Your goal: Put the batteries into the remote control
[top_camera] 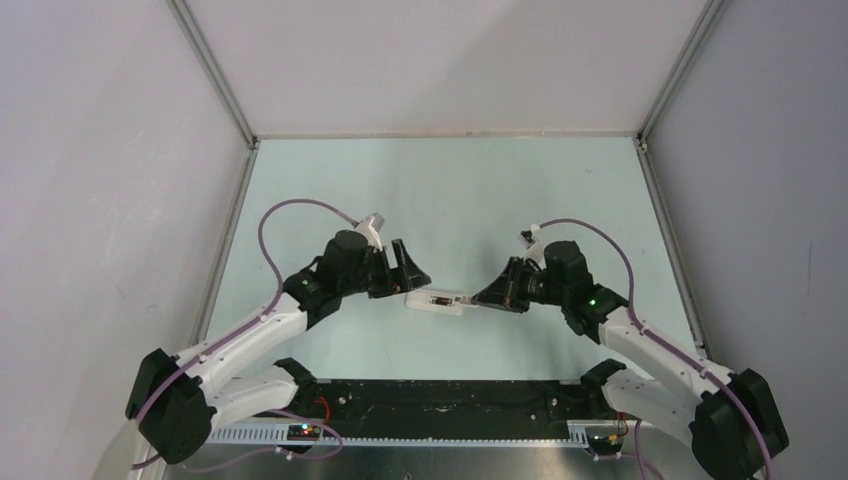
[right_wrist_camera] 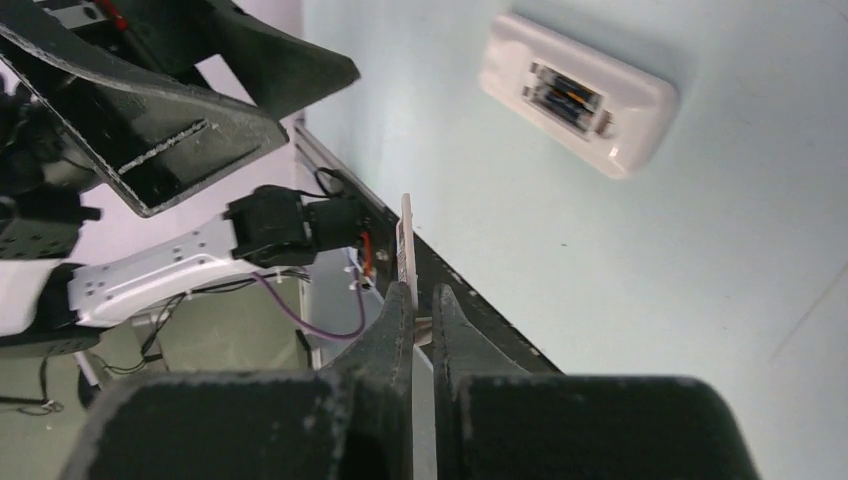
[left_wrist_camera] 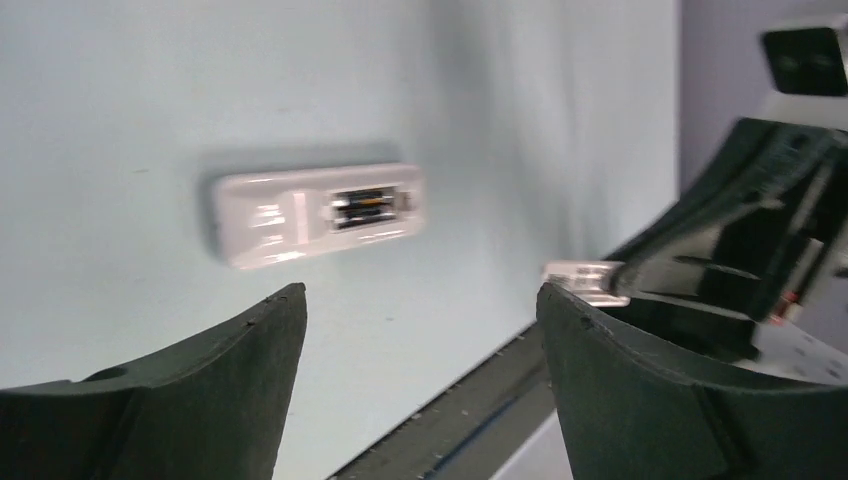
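The white remote control (top_camera: 436, 303) lies on the table between my two grippers, back side up. Its open recess holds the dark batteries (right_wrist_camera: 563, 95), which also show in the left wrist view (left_wrist_camera: 368, 207). My left gripper (top_camera: 413, 277) hovers just left of the remote with its jaws wide apart and nothing between them (left_wrist_camera: 420, 300). My right gripper (right_wrist_camera: 422, 298) is shut on a thin flat white cover strip (right_wrist_camera: 406, 238), held on edge. The strip (left_wrist_camera: 583, 279) hangs just right of the remote, apart from it.
A black rail with wiring (top_camera: 440, 400) runs along the table's near edge between the arm bases. White enclosure walls with metal corner posts (top_camera: 222, 90) close in the left, right and back.
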Robot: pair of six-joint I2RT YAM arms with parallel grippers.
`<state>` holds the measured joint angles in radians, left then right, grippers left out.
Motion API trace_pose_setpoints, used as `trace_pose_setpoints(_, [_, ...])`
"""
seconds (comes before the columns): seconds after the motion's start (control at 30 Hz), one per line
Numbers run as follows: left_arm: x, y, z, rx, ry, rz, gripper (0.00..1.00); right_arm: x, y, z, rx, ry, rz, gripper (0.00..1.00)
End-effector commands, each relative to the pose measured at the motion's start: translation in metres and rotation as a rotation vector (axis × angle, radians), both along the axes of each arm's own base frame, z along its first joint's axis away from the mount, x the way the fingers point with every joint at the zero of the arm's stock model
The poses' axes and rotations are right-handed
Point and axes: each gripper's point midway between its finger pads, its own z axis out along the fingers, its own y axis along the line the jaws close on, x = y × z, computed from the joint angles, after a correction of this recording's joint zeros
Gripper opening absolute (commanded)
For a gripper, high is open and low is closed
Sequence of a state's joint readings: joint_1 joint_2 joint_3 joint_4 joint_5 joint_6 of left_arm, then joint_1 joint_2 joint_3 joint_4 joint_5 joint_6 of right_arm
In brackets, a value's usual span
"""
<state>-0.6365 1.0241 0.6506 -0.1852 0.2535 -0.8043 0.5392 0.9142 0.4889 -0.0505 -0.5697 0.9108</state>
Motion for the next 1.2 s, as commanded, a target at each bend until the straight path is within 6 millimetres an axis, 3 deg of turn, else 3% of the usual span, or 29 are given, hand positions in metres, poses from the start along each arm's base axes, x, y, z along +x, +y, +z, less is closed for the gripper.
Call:
trace_pose_setpoints(0.0, [0.020,0.034,-0.036,0.190,-0.013,0.150,0.87,0.014,0.006,-0.009,-0.037,-0.077,0.002,0.00])
trace_pose_setpoints(0.13, [0.022,0.036,-0.055,0.242,0.033,0.154,0.82,0.023,0.016,-0.019,-0.043,-0.107,0.040,0.00])
trace_pose_setpoints(0.3, [0.026,0.043,-0.078,0.316,0.069,0.162,0.67,0.030,0.028,-0.033,-0.085,-0.180,0.125,0.00])
trace_pose_setpoints(0.57, [0.030,0.042,-0.094,0.373,0.093,0.134,0.64,0.053,0.049,-0.046,-0.132,-0.216,0.186,0.00])
trace_pose_setpoints(0.73, [0.027,0.030,-0.104,0.362,0.146,0.068,0.49,0.061,0.060,-0.053,-0.151,-0.185,0.204,0.00])
trace_pose_setpoints(1.17, [0.027,0.023,-0.113,0.346,0.164,0.040,0.49,0.066,0.062,-0.075,-0.221,-0.022,0.189,0.00])
